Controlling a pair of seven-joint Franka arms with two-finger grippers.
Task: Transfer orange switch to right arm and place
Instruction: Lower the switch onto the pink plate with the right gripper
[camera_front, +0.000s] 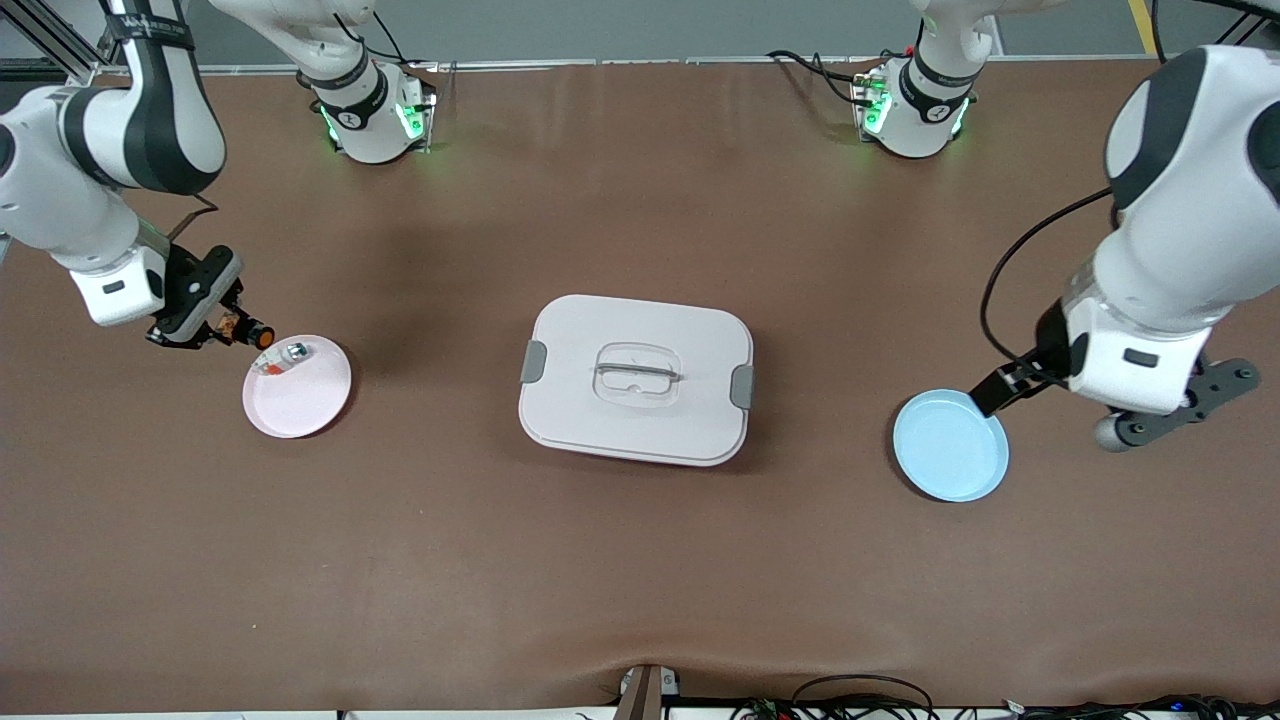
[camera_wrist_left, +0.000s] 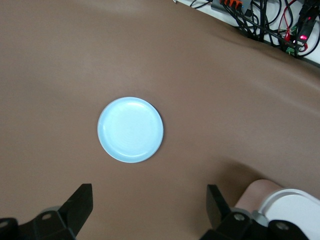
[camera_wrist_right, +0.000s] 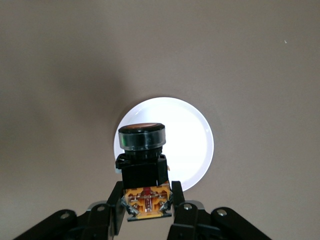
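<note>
Right pincer clamps the switch by its orange base, over the pink plate: light, rigid, slippery-capped. Left pincer moves, wide open.

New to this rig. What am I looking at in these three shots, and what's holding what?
Two white robot arms sit at a brown table. The wide picture comes from a high camera facing them; the other two come from cameras on each arm's wrist.

On the table: a closed white box in the middle, a pink plate toward the right arm's end with a small silver part on it, and a blue plate toward the left arm's end.

The right claw is shut on the orange switch, by the pink plate's edge. Its wrist view shows the switch over that plate.

The left claw is open, holds nothing, and is moving above the blue plate.
</note>
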